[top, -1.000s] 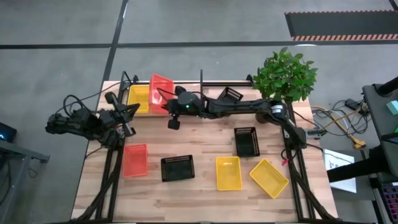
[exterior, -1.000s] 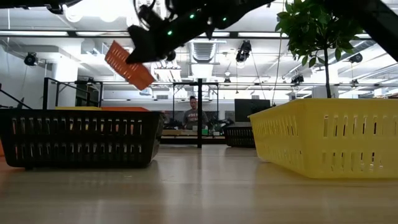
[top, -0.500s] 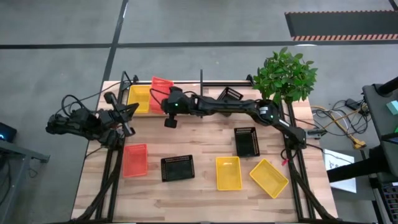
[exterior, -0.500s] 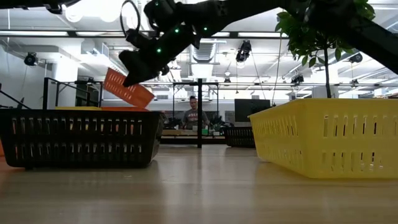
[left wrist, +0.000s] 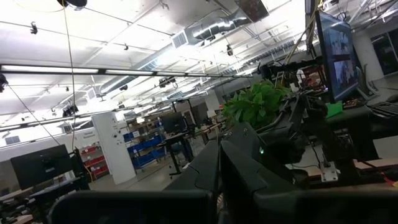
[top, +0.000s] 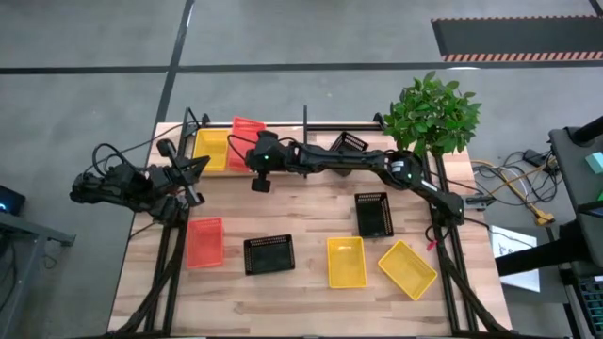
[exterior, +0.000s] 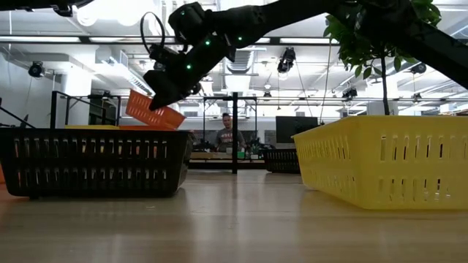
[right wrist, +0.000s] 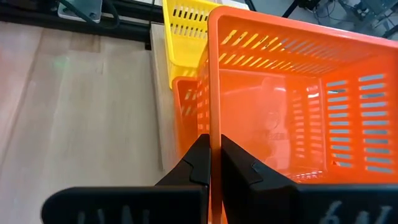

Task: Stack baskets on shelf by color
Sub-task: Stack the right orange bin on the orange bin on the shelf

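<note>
My right gripper (top: pixel 252 151) reaches across to the far left of the shelf (top: pixel 372 125) and is shut on an orange basket (top: pixel 247 130). That basket hangs tilted above a second orange basket (right wrist: pixel 186 109), which stands on the shelf beside a yellow basket (top: pixel 209 149). A black basket (top: pixel 350 143) sits on the shelf to the right of the divider post (top: pixel 304 115). On the table lie an orange basket (top: pixel 204 240), two black baskets (top: pixel 268 253) (top: pixel 373 214) and two yellow ones (top: pixel 346 261) (top: pixel 407 268). My left gripper (top: pixel 200 168) waits shut at the table's left edge. My right gripper pinches the orange basket's end wall at its rim (right wrist: pixel 212 124), one finger inside the basket and one outside. The fingers come from the table's right, slanting down. The basket is lifted clear and tilted (exterior: pixel 155 109), its open side turned partly toward the gripper.
A potted plant (top: pixel 431 113) stands at the far right corner by the shelf's end. Bare wood lies in the table's middle, between the shelf and the loose baskets. A person (exterior: pixel 228 131) sits in the room far behind the table.
My right gripper has gone down and toward the table's far left corner with the orange basket, tipping forward. The basket has sunk from high above the shelf to just above the orange basket standing there, and stays tilted.
</note>
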